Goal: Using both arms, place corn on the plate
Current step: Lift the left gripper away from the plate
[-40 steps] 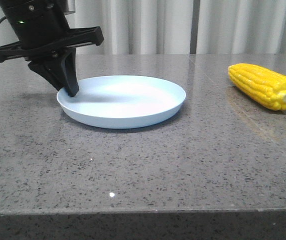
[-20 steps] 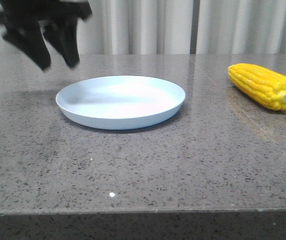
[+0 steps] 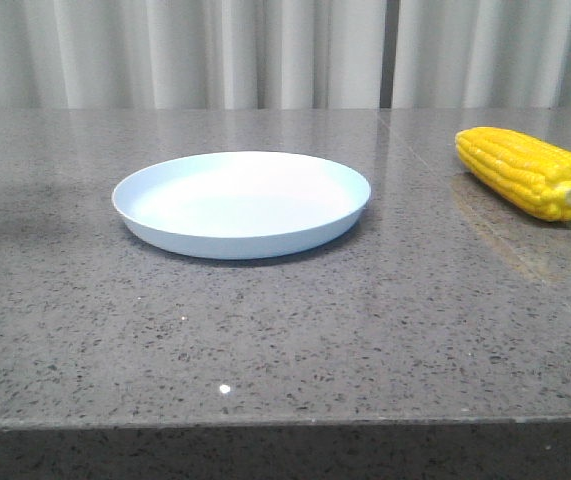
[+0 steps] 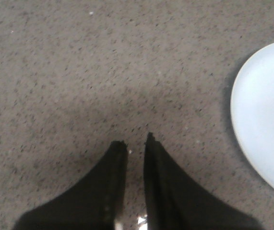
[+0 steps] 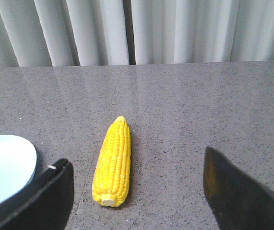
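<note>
The yellow corn (image 3: 525, 172) lies on the grey stone table at the far right, stub end toward the front. The pale blue plate (image 3: 345, 205) sits empty at the table's middle. Neither gripper shows in the front view. In the left wrist view my left gripper (image 4: 134, 140) hovers over bare table beside the plate (image 4: 266, 134); its jaws are nearly together with a thin gap and nothing between them. In the right wrist view my right gripper (image 5: 136, 158) is wide open, with the corn (image 5: 113, 163) lying lengthwise between and ahead of its fingers, untouched.
The grey speckled table (image 3: 285, 330) runs to a front edge near the camera. White curtains (image 3: 285, 50) hang behind it. The plate's edge (image 5: 2, 163) shows beside the right gripper's one finger.
My left gripper let go of the plate's left rim, rose, and moved out of the front view to the left. The plate and corn stayed in place.
</note>
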`<state>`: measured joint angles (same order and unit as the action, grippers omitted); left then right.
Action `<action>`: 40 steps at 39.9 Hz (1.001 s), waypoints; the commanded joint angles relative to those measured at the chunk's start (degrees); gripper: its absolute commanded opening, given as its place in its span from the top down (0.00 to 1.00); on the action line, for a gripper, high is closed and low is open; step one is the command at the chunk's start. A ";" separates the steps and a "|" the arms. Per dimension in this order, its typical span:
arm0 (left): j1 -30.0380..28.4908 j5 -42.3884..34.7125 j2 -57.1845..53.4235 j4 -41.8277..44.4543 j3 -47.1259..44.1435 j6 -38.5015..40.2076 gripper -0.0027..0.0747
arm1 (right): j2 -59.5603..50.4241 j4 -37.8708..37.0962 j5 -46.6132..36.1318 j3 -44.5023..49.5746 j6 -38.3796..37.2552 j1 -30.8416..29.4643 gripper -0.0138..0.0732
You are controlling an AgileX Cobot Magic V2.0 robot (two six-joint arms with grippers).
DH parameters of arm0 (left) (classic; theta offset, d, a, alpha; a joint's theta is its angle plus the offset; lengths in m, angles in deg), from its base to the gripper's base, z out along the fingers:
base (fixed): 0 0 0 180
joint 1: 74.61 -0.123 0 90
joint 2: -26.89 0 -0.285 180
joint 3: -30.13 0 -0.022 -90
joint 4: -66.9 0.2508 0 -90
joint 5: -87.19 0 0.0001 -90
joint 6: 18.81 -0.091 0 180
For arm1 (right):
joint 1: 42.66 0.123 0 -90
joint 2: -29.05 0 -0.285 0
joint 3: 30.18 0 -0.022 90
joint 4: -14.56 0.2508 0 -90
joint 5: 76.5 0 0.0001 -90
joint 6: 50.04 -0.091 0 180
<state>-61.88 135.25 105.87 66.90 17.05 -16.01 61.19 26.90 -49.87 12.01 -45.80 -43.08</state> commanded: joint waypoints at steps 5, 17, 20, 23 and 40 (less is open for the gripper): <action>-2.00 -11.92 -13.56 0.00 -11.56 -0.14 0.99 | 0.76 0.08 -4.08 -1.96 0.45 -0.23 0.17; -2.00 -26.81 -37.60 0.00 -30.64 -0.14 0.99 | 0.76 0.08 -4.08 -1.96 0.45 -0.23 0.17; -2.00 -26.92 -43.59 0.00 -34.10 -0.14 0.99 | 0.76 0.08 -4.08 -1.96 0.45 -0.23 0.17; -2.00 -26.92 -49.00 0.32 -37.07 -0.14 0.99 | 0.76 0.08 -4.08 -1.96 0.45 -0.23 0.17; -2.00 -26.42 -68.48 0.51 -41.83 -0.14 0.99 | 0.76 0.08 -4.08 -1.96 0.45 -0.23 0.17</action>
<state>-63.87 113.28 37.04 67.42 -26.21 -16.01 61.19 26.90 -49.87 12.01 -45.80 -43.08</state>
